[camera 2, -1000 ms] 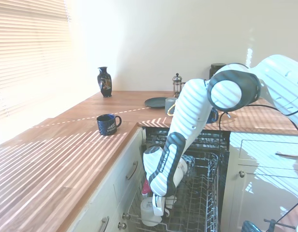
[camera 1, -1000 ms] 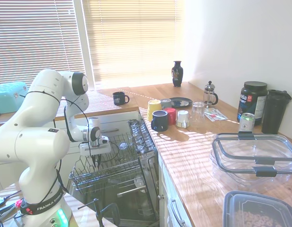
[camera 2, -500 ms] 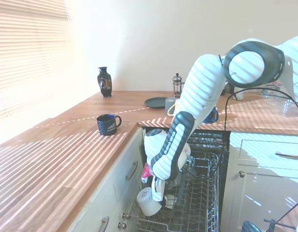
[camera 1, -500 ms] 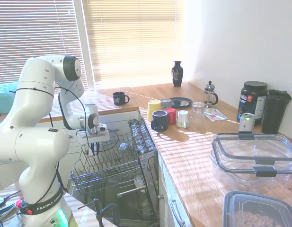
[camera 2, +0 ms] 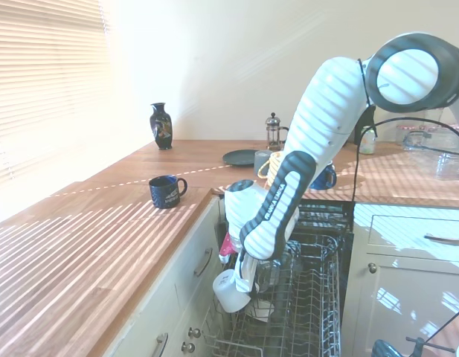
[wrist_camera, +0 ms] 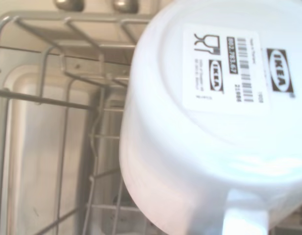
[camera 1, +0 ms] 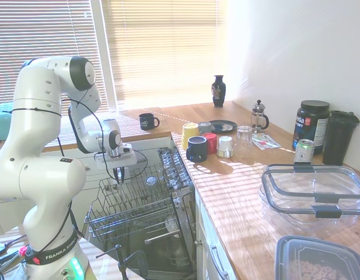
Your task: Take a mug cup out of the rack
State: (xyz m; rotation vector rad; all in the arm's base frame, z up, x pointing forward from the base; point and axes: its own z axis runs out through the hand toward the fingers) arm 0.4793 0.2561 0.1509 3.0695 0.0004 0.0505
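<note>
Gripper (camera 2: 241,281) pinched on the white mug cup (camera 2: 229,291), holding it by the handle side, tilted, lifted clear above the rack (camera 2: 303,316). Cup base filling most of the wrist view (wrist_camera: 224,98), with a printed IKEA sticker (wrist_camera: 234,68) on it and the handle running off the bottom edge. Grey wire prongs and the dishwasher tub (wrist_camera: 48,142) visible below the cup in that view. Hanging over the near-left corner of the basket in the first exterior view (camera 1: 115,172), next to the cream cabinet drawers (camera 2: 192,282). Another white piece sitting in the rack just under the lifted cup (camera 2: 259,309). On the wooden counter (camera 2: 103,223), a dark navy mug (camera 2: 167,190) standing well apart from the cup, with a dark vase (camera 2: 161,126) farther back by the wall. Beyond the dishwasher, a cluster with a yellow cup (camera 1: 189,133), a red cup (camera 1: 210,142) and a French press (camera 1: 259,116).
</note>
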